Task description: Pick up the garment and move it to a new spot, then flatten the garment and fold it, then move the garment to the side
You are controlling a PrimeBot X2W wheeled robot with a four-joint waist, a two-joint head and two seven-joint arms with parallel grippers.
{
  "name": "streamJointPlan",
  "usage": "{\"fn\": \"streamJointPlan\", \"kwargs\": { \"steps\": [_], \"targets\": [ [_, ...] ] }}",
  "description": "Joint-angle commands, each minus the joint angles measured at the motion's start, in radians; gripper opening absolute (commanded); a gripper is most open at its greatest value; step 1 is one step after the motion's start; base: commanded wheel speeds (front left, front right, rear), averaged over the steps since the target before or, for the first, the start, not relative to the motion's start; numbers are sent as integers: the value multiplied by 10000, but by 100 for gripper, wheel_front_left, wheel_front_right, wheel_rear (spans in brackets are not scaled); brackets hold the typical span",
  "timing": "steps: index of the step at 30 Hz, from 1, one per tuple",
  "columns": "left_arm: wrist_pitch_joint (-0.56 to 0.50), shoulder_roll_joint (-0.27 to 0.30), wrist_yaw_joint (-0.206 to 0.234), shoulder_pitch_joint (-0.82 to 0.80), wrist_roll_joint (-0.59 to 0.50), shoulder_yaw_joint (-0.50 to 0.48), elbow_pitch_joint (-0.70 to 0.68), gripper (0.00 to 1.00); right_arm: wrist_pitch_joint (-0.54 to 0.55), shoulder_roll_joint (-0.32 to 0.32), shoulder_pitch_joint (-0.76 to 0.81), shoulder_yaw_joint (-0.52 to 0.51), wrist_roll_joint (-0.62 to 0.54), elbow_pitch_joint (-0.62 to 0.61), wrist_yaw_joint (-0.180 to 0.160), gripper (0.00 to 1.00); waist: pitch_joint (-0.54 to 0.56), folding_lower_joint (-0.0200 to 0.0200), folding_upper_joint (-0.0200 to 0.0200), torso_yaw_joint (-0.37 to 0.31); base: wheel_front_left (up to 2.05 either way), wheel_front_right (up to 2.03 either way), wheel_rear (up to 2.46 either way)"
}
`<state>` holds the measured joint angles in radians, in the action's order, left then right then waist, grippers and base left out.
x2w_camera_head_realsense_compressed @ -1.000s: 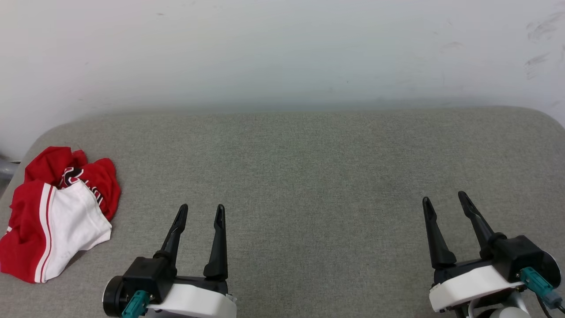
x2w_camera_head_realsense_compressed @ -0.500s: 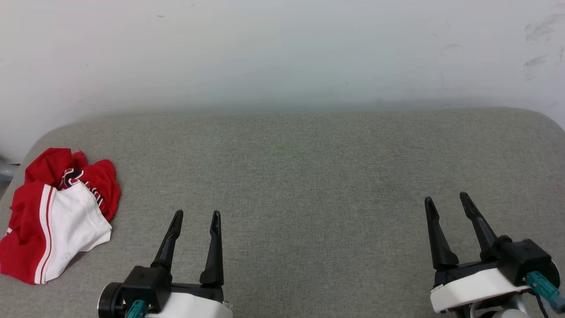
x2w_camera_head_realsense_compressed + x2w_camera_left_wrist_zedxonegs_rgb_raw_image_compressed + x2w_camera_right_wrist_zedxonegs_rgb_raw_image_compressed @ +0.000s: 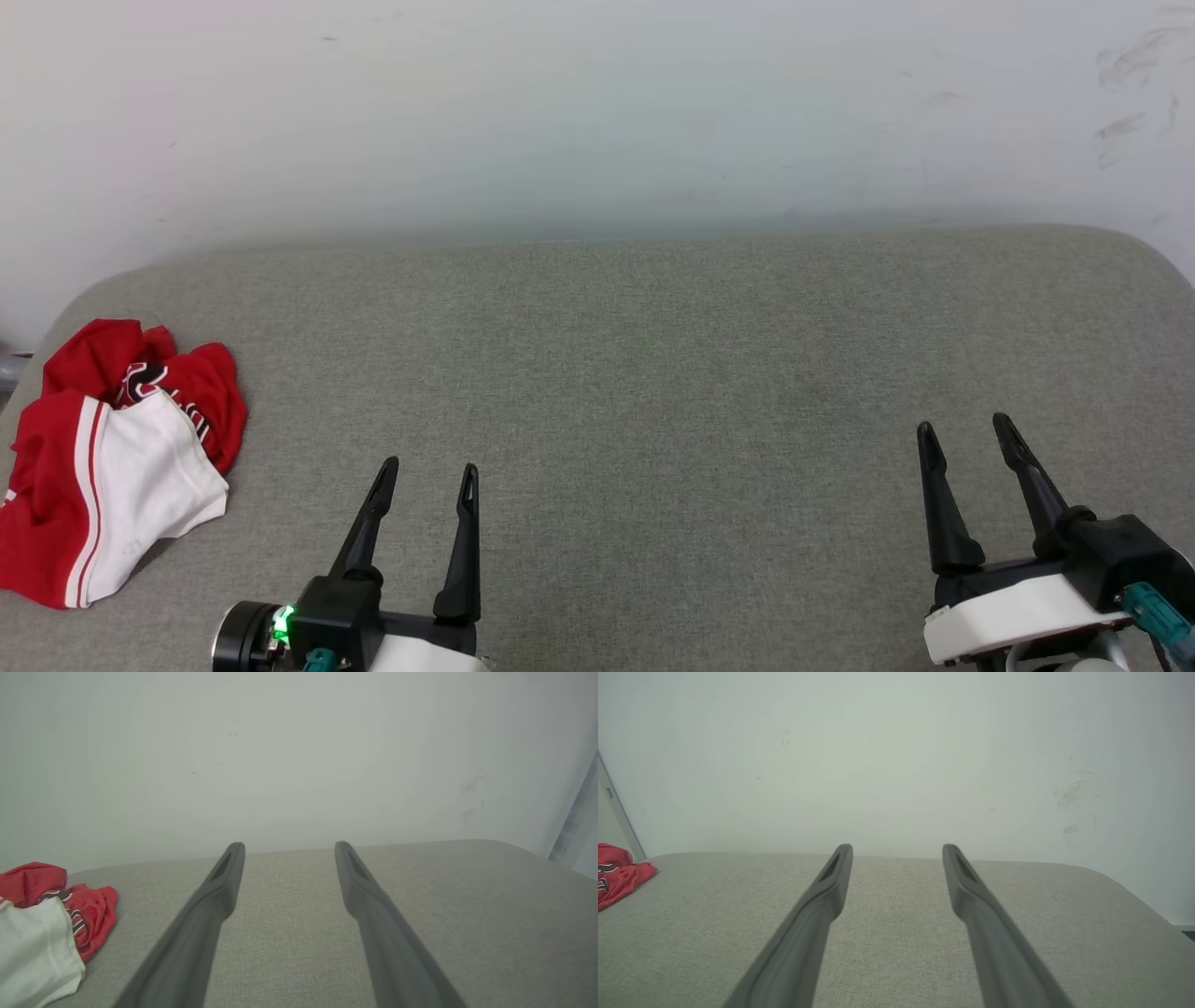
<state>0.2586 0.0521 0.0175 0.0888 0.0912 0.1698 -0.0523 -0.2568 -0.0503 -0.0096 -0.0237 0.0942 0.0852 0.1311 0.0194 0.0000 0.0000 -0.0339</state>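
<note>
— Left gripper (image 3: 429,464) and right gripper (image 3: 963,422) sit lower than before, perhaps partly through camera shift.
— Jaws?
— Both wide apart, empty. The garment (image 3: 112,457) lies crumpled at the grey cushion's (image 3: 653,373) left edge.

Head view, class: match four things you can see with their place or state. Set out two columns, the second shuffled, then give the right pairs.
Column one
1. garment
2. left gripper
3. right gripper
4. wall

Column two
A. open, at lower right
B. crumpled, at the left edge of the grey surface
C. pale, scuff marks at upper right
D. open, at lower left, green light at its base

Pairs: 1-B, 2-D, 3-A, 4-C
</note>
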Motion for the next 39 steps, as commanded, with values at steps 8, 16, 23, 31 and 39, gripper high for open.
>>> {"fn": "streamJointPlan", "kwargs": {
  "steps": [8,16,23,31,39],
  "targets": [
    [72,-25,31,50,-23,81,99,100,-86,4,154,177,-84,36,-7,100,5,0,0,78,0,0,0],
    [72,-22,24,96,59,-16,313,100,-86,4,271,454,25,104,-7,100,59,0,0,661,0,0,0],
    [72,-23,2,168,-45,-200,395,100,-86,2,319,627,113,164,-7,100,137,0,0,1496,0,0,0],
    [72,-25,-172,276,-185,-410,467,100,-86,4,367,845,284,230,-7,100,192,0,0,2514,0,0,0],
    [72,-26,-297,310,-80,-535,470,100,-86,2,435,984,407,295,-7,100,248,0,0,3415,0,0,0]
  ]
}}
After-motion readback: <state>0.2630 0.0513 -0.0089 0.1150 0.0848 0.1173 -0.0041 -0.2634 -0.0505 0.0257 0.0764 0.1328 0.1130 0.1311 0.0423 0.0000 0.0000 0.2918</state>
